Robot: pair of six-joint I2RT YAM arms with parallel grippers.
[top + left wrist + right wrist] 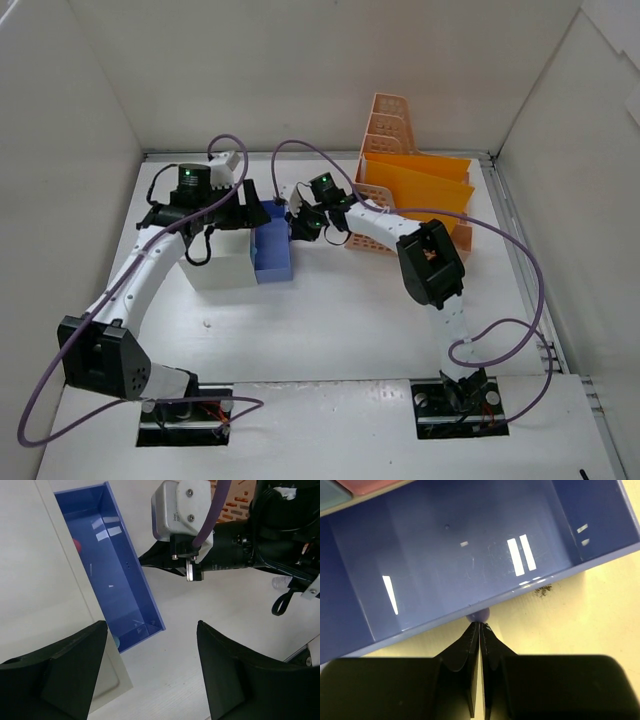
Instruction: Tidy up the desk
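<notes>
Black fingers of the right gripper point(479, 630), pressed together, touch the small knob point(479, 614) on the open blue plastic drawer point(470, 565), whose front wall runs crosswise just beyond their tips above the matte white desk point(340, 320); the left gripper point(150, 630) hangs spread wide.

The top external camera looks down from above and behind the arm bases, far enough off to take in the whole desk point(340, 320). The left wrist camera looks steeply down between the spread fingers of the left gripper point(150, 627), near the blue drawer point(112, 570). The right wrist camera is closest, facing that drawer's near wall past the pressed-together tips of the right gripper point(479, 630). All three views share the drawer.
</notes>
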